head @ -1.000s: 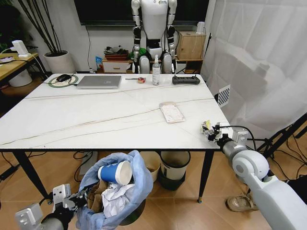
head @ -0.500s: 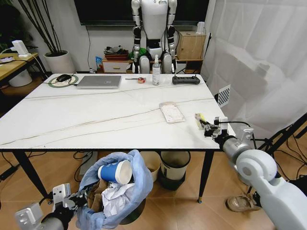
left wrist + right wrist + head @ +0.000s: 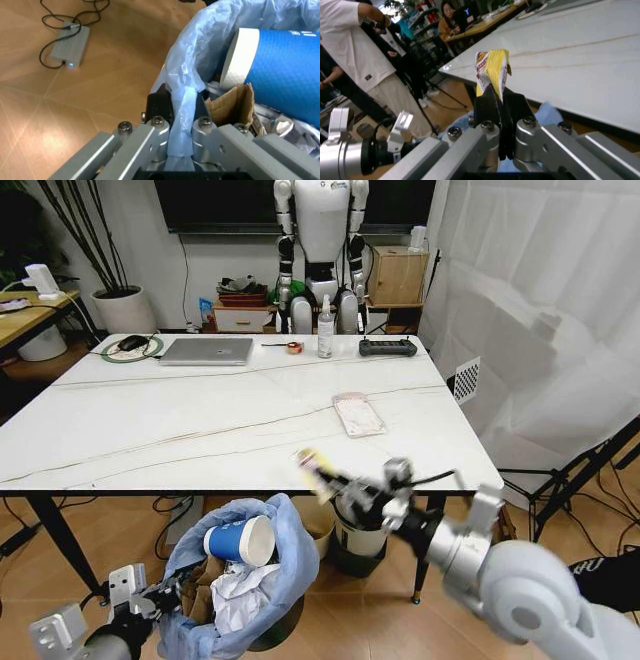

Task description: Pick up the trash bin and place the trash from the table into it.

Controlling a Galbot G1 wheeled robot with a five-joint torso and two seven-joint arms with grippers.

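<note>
In the lower left of the head view, the left gripper (image 3: 160, 593) is clamped on the light-blue bag at the rim of the trash bin (image 3: 245, 585), which hangs below the front edge of the table (image 3: 200, 430). The left wrist view shows its 2 fingers (image 3: 159, 108) pinched on a fold of the blue plastic (image 3: 182, 112). Inside the bin a blue-white paper cup (image 3: 240, 540) lies on its side, its open white rim facing right in the head view, with crumpled white tissue (image 3: 240, 595) and a piece of brown cardboard (image 3: 232, 103) beneath it.

The right gripper (image 3: 345, 483) sits at lower centre of the head view, in front of the table's edge and just above and right of the bin. It is closed on a yellow wrapper (image 3: 312, 470), blurred there. In the right wrist view the wrapper (image 3: 492, 71) stands up out of the jaws, long axis in line with the fingers, free end pointing away from the wrist.

On the table, right of centre, a flat plastic packet (image 3: 358, 414) lies with its long axis running from the front edge toward the back, well apart from both grippers
</note>
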